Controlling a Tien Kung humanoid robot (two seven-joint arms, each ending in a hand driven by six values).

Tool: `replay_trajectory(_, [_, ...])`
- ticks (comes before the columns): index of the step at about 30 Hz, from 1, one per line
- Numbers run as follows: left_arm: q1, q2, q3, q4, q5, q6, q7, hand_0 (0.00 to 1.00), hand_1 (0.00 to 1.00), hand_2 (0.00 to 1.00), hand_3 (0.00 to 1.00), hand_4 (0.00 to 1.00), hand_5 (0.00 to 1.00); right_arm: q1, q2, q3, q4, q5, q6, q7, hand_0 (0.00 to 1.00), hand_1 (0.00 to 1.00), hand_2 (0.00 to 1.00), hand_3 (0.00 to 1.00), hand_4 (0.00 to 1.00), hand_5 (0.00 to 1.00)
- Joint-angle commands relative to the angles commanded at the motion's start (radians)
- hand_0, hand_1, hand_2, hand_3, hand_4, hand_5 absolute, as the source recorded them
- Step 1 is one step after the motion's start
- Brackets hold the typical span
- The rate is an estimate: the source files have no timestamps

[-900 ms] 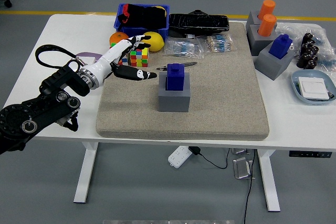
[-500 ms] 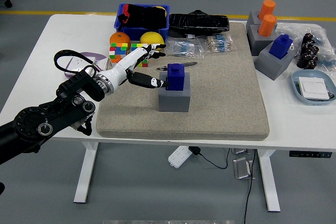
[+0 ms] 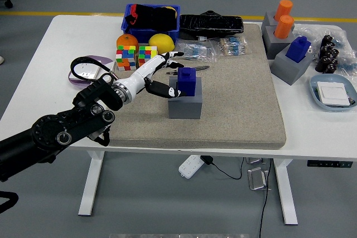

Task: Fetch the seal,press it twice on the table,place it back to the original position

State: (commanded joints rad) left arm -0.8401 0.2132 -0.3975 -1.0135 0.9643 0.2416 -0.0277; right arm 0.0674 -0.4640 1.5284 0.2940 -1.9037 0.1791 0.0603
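— Where does your task stand?

— Hardly begun. The seal (image 3: 186,81) sits upright in its grey base (image 3: 184,104) on the mat (image 3: 234,98), so you haven't fetched it, and neither press on the surface (image 3: 50,65) shows as done.

— And your left robot hand (image 3: 161,76)?

— Just left of the seal, fingers (image 3: 172,56) spread and holding nothing. The thumb looks to be at the seal's left face, but you can't tell from here whether it touches. The right robot hand isn't in view.

— What's left for you?

— By my reading, everything: close on the seal, lift it out of the base, press twice, then set it back in the base. The cubes (image 3: 136,57) lie just left of the seal, behind your arm.
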Motion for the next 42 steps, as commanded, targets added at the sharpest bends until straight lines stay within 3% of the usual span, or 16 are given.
replay_trajectory(14, [0.009,-0.031,0.002,0.022,-0.009,0.005,-0.001,0.948,0.818,0.777,0.954,0.912,0.002,-0.001,0.0,-0.004,0.001,0.0,0.0,0.0,0.803,0.699,0.684,0.648,0.788,0.472])
replay_trajectory(42, [0.026,-0.082,0.004,0.096,-0.08,0.045,-0.065,0.873,0.724,0.716,0.935,0.786,0.002,-0.001,0.002,-0.009,0.001,0.003,0.001,0.0,0.803,0.699,0.687,0.649,0.793,0.475])
